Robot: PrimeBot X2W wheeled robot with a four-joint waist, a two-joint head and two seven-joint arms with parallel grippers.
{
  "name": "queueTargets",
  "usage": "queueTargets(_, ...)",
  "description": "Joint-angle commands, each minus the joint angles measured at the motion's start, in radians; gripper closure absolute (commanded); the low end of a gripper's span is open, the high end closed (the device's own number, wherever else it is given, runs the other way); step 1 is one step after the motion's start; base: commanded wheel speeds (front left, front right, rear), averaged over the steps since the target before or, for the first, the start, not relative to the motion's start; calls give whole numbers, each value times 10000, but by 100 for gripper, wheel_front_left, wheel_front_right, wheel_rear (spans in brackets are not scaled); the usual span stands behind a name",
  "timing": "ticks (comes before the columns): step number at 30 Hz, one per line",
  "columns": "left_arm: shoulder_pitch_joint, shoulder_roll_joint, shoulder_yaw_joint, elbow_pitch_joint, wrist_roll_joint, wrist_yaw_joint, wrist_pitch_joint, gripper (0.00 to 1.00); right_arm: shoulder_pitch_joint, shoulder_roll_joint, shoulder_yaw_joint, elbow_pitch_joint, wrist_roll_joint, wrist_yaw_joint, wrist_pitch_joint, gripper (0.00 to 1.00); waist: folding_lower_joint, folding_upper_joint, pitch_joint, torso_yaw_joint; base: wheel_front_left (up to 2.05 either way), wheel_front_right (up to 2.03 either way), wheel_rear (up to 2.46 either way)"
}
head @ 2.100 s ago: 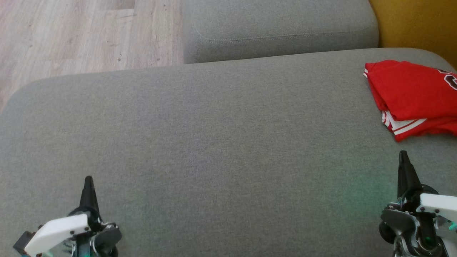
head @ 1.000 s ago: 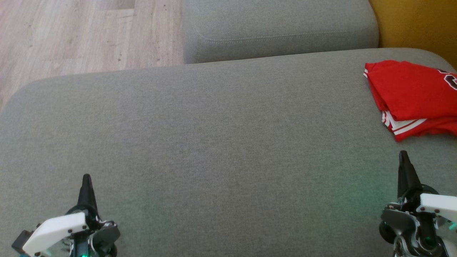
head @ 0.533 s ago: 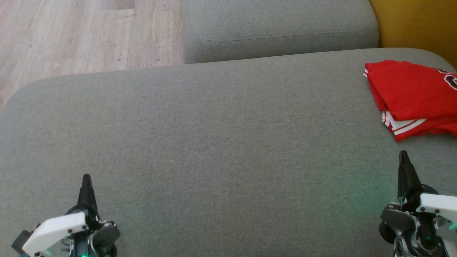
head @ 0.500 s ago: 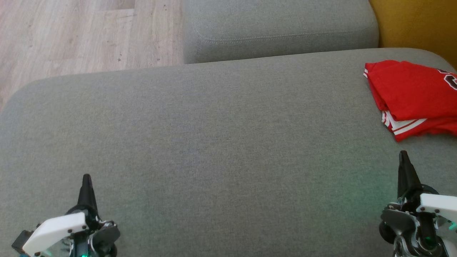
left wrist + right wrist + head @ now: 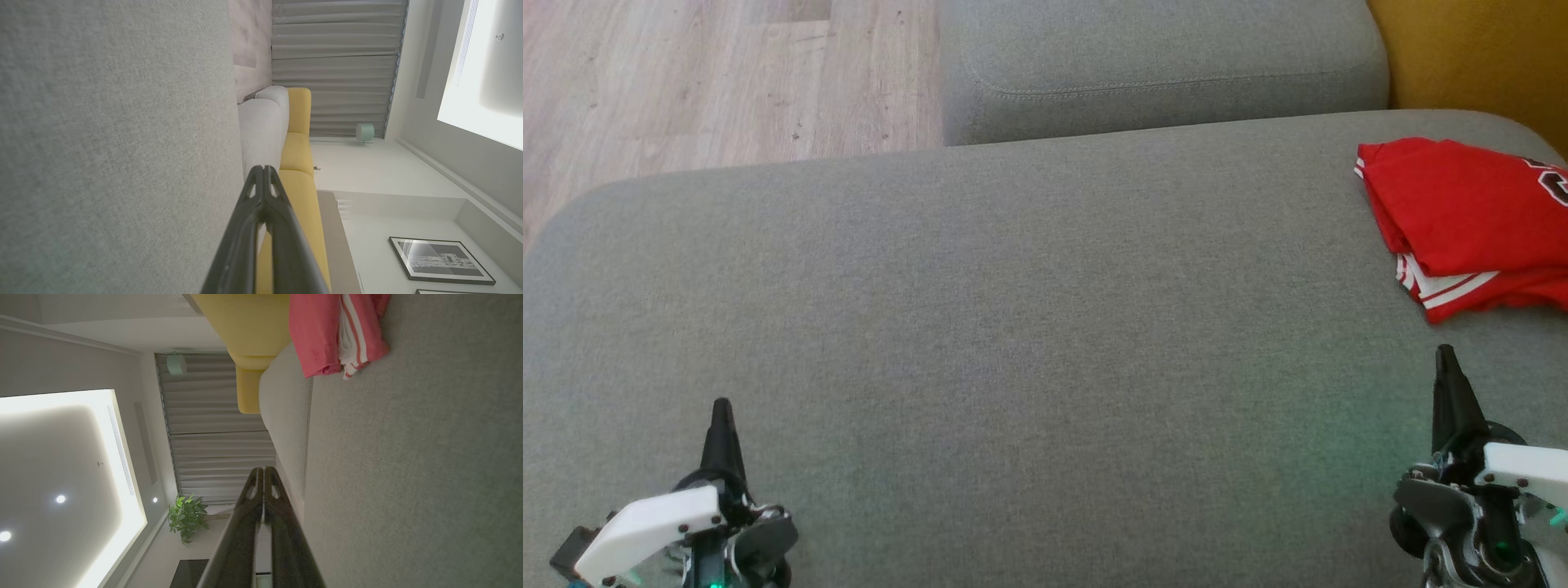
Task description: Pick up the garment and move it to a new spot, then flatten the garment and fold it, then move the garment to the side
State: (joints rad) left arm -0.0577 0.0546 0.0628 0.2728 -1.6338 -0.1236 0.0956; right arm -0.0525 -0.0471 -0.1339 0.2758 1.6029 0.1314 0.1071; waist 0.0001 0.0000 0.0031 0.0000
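Observation:
The garment (image 5: 1470, 220) is a red jersey with white stripes, folded and lying at the right edge of the grey sofa cushion (image 5: 1013, 327); the right wrist view has it (image 5: 327, 330) near the top. My left gripper (image 5: 721, 407) rests at the lower left, shut and empty, far from the garment. My right gripper (image 5: 1445, 351) sits at the lower right, shut and empty, a short way in front of the garment's near hem. In each wrist view the fingers (image 5: 263, 169) (image 5: 263, 469) meet at the tips.
A second grey cushion (image 5: 1160, 65) lies behind the main one. Wooden floor (image 5: 686, 82) is at the upper left and a yellow seat (image 5: 1470, 57) at the upper right. Curtains (image 5: 335, 61) and a potted plant (image 5: 186, 516) stand in the room beyond.
The left gripper shifted very slightly toward the upper left early on. Since then both arms and the garment have stayed still.

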Motion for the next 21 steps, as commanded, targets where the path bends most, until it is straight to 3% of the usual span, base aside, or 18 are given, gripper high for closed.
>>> queueTargets(1, -489, 76, 348, -283, 118, -71, 46, 100, -554, -40, 202, -311, 57, -7, 61, 100, -1, 0, 0, 0, 0, 0, 0)
queueTargets(21, -493, 46, 391, -281, 154, -71, 81, 100, -555, -37, 198, -311, 54, -7, 64, 100, -1, 0, 0, 0, 0, 0, 0)
